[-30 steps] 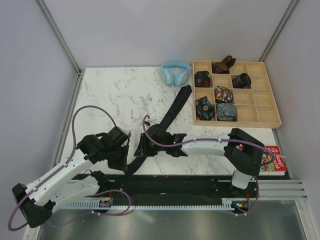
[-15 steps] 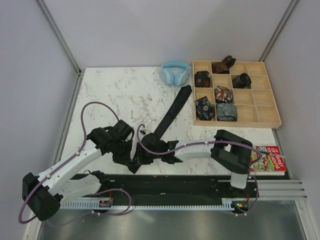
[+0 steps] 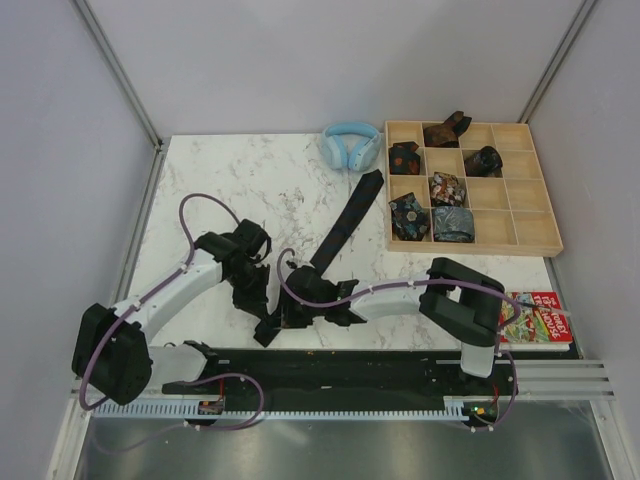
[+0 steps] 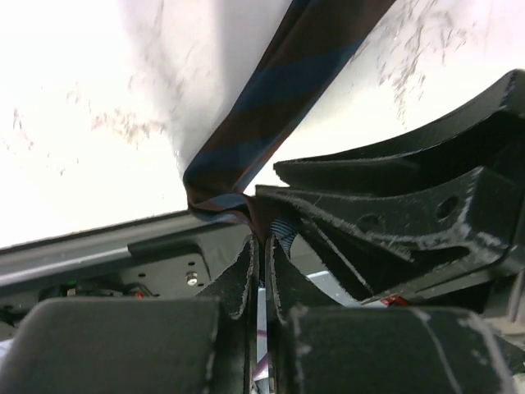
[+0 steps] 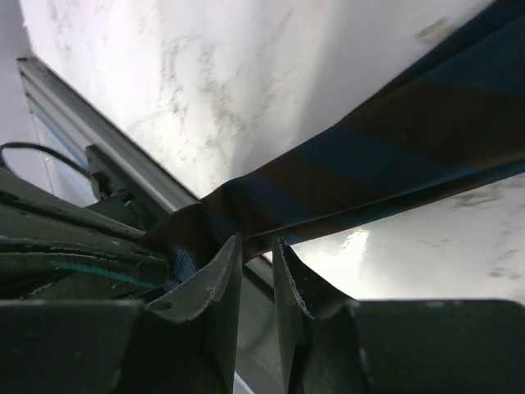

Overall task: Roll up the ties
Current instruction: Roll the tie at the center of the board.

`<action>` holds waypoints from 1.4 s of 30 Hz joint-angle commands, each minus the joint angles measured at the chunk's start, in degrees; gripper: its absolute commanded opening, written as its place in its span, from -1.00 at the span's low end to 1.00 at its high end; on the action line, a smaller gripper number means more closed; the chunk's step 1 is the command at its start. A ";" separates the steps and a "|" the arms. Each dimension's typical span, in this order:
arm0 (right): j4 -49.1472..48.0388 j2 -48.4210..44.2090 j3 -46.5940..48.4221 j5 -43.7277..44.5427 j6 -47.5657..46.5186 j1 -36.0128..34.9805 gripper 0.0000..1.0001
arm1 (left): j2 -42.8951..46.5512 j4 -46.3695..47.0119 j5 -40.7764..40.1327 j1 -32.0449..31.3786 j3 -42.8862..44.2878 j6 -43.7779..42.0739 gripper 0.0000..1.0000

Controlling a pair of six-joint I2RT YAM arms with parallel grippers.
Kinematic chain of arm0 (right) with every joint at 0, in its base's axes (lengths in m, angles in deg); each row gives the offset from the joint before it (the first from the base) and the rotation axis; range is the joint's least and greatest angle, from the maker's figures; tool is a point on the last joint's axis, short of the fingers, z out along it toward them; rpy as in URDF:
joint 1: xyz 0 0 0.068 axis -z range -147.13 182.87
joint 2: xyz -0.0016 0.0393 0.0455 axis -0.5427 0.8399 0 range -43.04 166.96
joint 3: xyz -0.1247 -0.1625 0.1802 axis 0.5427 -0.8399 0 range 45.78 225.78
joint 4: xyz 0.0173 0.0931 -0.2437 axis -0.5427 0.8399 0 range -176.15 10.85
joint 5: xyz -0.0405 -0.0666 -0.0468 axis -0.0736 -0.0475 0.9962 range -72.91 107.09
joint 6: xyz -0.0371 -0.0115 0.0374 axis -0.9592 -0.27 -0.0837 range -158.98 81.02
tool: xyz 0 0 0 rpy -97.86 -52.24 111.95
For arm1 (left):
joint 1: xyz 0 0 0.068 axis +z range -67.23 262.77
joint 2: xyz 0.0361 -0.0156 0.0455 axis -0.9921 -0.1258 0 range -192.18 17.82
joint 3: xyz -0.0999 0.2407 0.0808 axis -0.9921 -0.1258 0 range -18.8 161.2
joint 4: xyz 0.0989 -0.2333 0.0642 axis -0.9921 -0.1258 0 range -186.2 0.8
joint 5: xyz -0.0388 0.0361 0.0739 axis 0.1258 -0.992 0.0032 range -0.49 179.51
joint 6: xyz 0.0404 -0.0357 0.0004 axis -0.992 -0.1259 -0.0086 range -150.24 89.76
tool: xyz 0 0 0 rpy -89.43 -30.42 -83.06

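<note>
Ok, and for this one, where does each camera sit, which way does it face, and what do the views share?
Top external: above and behind the bases, looking down on the table; both arms show whole.
Left wrist: looks along the left gripper at the striped tie; own fingers show.
Right wrist: looks along the right gripper at it; own fingers show.
Shared: all three see that tie.

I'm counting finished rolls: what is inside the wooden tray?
Six rolled ties sit in the wooden tray, among them a brown tie, a black tie and a grey tie. Other compartments show bare wood. Anything beneath the rolls is covered.
</note>
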State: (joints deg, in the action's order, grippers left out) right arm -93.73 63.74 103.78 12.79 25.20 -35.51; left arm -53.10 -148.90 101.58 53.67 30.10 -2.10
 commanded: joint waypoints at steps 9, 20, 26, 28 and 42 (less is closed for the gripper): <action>14.34 -8.25 -2.01 9.13 -6.09 6.42 -0.40 | -12.13 7.14 2.77 3.43 4.79 -5.99 -0.97; 15.22 -11.68 -4.82 9.48 -7.49 4.57 -0.39 | -14.26 8.37 3.92 4.49 8.57 -3.71 0.02; 16.98 -13.53 -4.21 10.71 -8.11 1.76 -0.39 | -9.78 7.41 1.64 5.20 9.01 -0.29 0.37; 17.24 -14.75 -4.12 10.71 -8.28 1.23 -0.38 | -8.11 6.53 -2.29 5.20 9.28 1.03 0.39; 16.89 -11.17 6.77 2.82 -13.99 2.81 -0.42 | 28.36 5.30 -11.90 5.28 -8.46 26.96 0.61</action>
State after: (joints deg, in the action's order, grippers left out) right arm -75.85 48.99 105.05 19.79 13.79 -33.63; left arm -30.45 -142.74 92.31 58.81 27.11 14.12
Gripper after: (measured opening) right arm 0.303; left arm 0.777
